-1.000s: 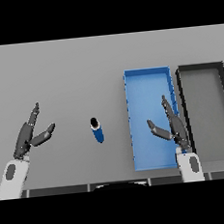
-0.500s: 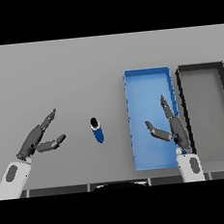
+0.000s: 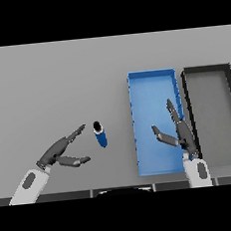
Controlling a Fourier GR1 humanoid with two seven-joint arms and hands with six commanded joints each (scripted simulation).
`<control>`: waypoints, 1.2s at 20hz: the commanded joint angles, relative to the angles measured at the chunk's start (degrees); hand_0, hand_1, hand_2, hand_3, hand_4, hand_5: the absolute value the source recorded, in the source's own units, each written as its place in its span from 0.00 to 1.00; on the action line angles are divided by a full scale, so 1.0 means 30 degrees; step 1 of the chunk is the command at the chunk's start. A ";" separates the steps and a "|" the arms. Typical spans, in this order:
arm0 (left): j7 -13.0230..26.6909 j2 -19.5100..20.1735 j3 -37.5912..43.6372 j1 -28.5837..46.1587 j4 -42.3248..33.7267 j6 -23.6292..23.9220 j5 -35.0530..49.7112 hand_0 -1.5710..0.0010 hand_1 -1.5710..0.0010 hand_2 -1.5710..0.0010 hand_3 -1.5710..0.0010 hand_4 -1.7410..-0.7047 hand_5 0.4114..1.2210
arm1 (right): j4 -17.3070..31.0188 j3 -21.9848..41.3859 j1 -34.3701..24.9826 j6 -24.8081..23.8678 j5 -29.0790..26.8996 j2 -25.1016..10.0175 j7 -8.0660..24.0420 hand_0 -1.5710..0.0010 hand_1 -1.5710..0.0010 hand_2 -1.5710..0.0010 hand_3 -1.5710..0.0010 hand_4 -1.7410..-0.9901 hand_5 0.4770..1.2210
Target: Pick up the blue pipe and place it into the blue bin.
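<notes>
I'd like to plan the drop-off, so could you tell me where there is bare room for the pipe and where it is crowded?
The blue bin holds nothing in its far half; the right hand hovers over its near half. The black bin beside it holds nothing. Table beyond the blue pipe is bare. It is tight between the pipe and the left hand.

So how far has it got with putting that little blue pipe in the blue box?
Nothing is finished yet: the blue pipe lies on the grey table, and the blue bin holds nothing. In hand: the left hand is open beside the pipe, fingertips close but not gripping. The right hand hovers open over the bin. Left: grasp, lift, carry, drop in.
</notes>
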 commanded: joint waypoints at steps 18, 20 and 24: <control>-0.0669 -0.6155 -0.1485 -0.3759 0.5204 0.0311 -0.0993 1.00 0.98 0.93 0.94 0.58 0.17 | -0.0204 -0.0129 0.0283 -0.0049 -0.0157 0.0143 0.0517 1.00 1.00 1.00 1.00 0.63 0.17; -0.0600 -0.6967 -0.1102 -0.3863 0.5822 0.0351 -0.0239 0.88 0.78 0.69 0.67 0.47 0.39 | -0.0318 -0.0014 0.0453 -0.0012 -0.0067 0.0154 0.0290 1.00 1.00 1.00 1.00 0.64 0.17; -0.0873 -0.7851 -0.0965 -0.3737 0.6188 0.0911 -0.0232 0.37 0.32 0.28 0.30 0.20 0.75 | -0.0113 -0.0002 0.0174 0.0022 -0.0118 0.0236 0.0404 1.00 1.00 1.00 1.00 0.64 0.18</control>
